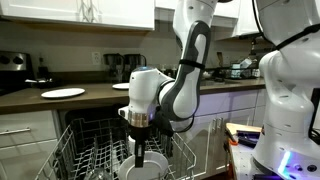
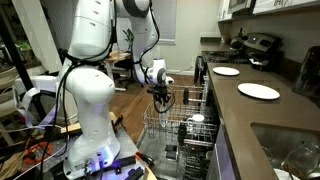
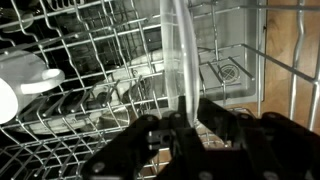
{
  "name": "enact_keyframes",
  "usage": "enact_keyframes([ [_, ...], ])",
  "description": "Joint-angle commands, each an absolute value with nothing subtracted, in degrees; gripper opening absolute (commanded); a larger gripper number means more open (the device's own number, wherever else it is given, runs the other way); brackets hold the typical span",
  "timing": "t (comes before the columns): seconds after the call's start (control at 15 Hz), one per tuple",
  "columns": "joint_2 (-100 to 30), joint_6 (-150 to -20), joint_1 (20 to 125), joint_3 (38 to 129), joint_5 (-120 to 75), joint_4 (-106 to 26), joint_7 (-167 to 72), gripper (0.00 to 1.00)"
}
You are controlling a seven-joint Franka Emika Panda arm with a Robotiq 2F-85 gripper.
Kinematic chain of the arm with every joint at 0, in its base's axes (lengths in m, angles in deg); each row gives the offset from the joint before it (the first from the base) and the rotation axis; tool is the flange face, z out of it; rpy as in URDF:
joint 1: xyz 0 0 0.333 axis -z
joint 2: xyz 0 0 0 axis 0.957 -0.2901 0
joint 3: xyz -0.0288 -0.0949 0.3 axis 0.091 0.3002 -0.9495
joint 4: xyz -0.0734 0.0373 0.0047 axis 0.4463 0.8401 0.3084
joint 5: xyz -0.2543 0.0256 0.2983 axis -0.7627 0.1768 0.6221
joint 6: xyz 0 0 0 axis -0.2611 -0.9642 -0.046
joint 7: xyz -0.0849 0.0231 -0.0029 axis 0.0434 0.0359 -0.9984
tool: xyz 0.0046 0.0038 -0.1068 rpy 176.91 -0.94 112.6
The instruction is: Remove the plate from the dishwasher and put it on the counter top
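The claw is pinched narrow on the rim of the plate, with one dark finger on each face. The plate stands on edge in the wire rack of the dishwasher. In the wrist view the plate shows as a thin pale band running straight away from the claw. Upright tines stand close on both sides of it, and rows of wire cross behind it. Left of the plate in that view a white cup sits among the wires, well apart from the claw. In both exterior views the arm bends down from above, so the claw hangs low inside the pulled-out rack with the rack's side wires around it. The dark brown counter top runs along the right of the rack, above it. It carries a near white plate and a far white plate, apart from each other with bare surface between them. A sink is sunk into the near end of the counter top, and a stove stands at its far end. A bulky white robot body stands on a table top to the left of the rack, with cables lying at its foot.
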State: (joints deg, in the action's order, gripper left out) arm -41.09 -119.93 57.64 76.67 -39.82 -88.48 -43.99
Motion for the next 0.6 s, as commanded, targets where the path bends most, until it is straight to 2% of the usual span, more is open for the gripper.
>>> enact_keyframes([
  [0.0, -42.53, -125.26, 62.89, 72.33, -34.28, -90.07, -51.57, 0.09],
  [0.53, -42.31, -123.73, 79.25, 56.89, -23.84, -91.81, -64.14, 0.09],
])
